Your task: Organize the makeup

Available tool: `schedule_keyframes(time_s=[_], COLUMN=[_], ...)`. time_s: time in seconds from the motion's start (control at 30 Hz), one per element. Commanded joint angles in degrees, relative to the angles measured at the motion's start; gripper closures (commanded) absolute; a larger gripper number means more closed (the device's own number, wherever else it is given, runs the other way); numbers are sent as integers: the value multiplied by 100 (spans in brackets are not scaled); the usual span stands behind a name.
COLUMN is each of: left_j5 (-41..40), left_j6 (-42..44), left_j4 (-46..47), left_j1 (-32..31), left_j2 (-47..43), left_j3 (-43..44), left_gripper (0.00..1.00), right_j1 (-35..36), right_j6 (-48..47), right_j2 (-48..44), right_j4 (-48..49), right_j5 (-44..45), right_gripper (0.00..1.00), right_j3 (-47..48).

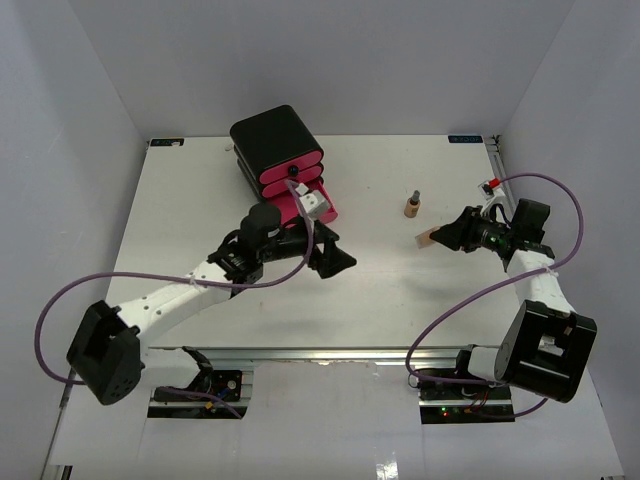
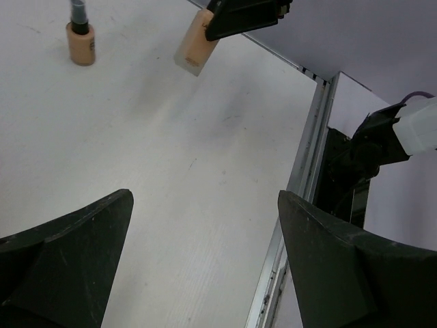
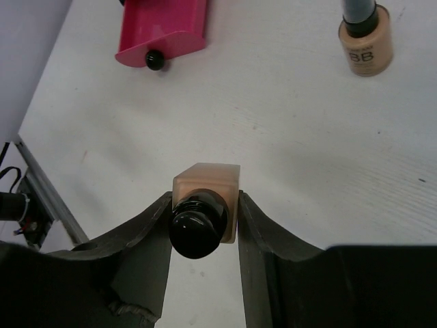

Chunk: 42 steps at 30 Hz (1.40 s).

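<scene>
While right gripper (image 3: 203, 199) grips square bottle (image 3: 208, 179), left gripper (image 1: 338, 251) gapes; white table (image 1: 400, 300), grey walls (image 1: 300, 50).

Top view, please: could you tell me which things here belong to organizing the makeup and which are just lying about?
Belongs to the job:
- square tan bottle, held in the right gripper
- round tan bottle with dark cap, standing on the table
- black box with pink drawers, one drawer open, probably the makeup's destination

Just there:
- purple cables
</scene>
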Motion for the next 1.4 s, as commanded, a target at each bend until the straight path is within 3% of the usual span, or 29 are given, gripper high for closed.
schedule_keyframes(time_s=[0.0,0.13,0.33,0.6,0.87,1.17,1.37], left_j5=[-509,-922,-1614,-2320,-2401,-2234,-2135], left_j6=[925,2044,2785,3396,3584,3440,3377], left_j4=[354,342,404,502,400,96,27], left_j1=[-541,-890,-1165,-1531,-1607,-1616,-1616], left_j2=[912,1702,2503,3160,3559,3721,3732], left_j3=[986,1510,2119,2812,3306,3524,3545], left_gripper=[2,2,2,2,6,34,64], right_j1=[-3,-6,22,57,71,80,80], right_j6=[629,799,911,972,940,921,897], right_j2=[-249,-326,-475,-501,-483,-404,-373], right_j4=[448,634,720,720,720,720,720], right_j5=[-894,-999,-1044,-1077,-1092,-1111,-1092], right_gripper=[92,92,92,92,92,92,92], right_j3=[11,-122,-243,-321,-349,-349,-367])
